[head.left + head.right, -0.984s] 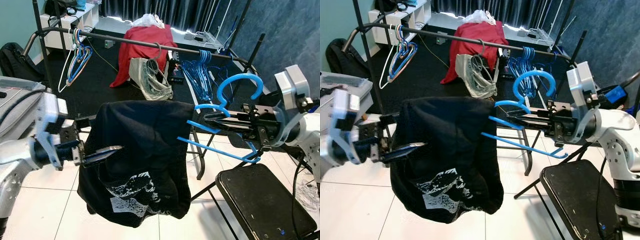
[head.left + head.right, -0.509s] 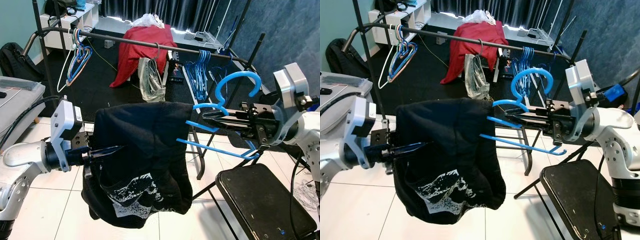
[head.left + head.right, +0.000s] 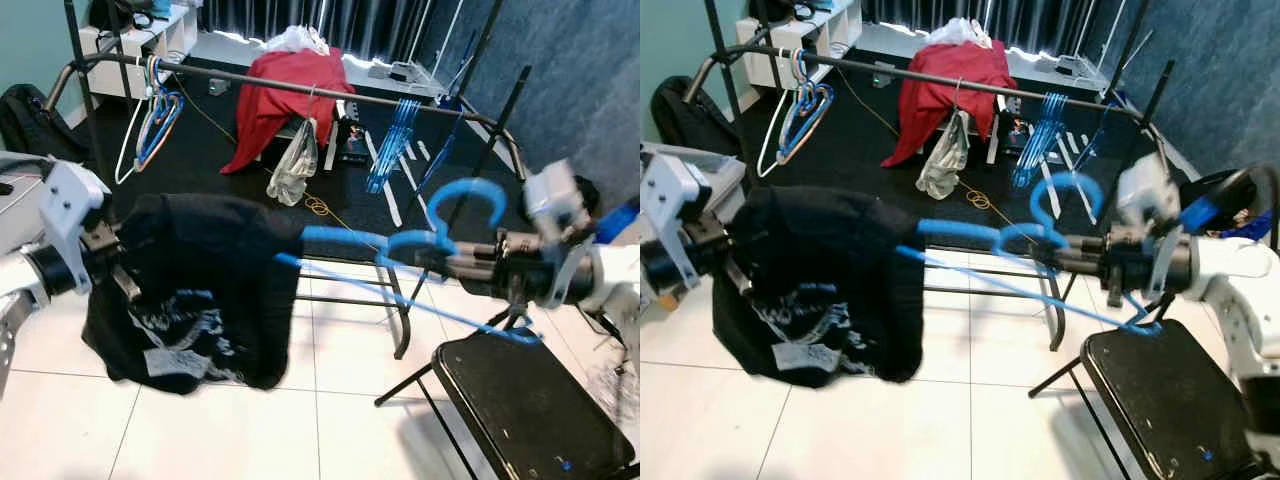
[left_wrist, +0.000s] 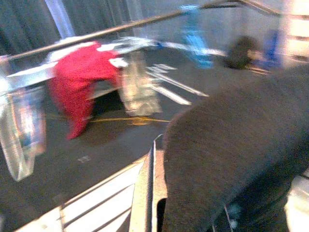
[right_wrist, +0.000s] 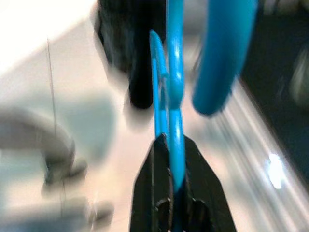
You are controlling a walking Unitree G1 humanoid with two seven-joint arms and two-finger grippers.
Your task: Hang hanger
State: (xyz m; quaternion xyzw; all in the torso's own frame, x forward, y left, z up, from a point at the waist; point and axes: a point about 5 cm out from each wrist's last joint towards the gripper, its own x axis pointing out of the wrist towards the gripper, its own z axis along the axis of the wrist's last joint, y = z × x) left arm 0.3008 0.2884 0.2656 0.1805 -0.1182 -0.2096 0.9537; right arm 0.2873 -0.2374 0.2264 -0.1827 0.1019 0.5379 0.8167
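Note:
A blue plastic hanger is held level in front of me, its hook pointing up. My right gripper is shut on it just below the hook, with the black fingers clamped on the blue bar. A black printed shirt hangs bunched at the left. Only the hanger's far left tip reaches into it. My left gripper is buried in the shirt's upper left edge and shut on the fabric; one finger shows beside the cloth. The black clothes rail crosses behind. The frames are motion-blurred.
On the rail hang white and blue hangers, a pale garment and a bunch of blue hangers. A red cloth lies behind. A black chair stands at lower right, and a black backpack at far left.
My left gripper has pulled the black shirt leftward, so most of the hanger's arm is now bare. The garments on the rail are swinging.

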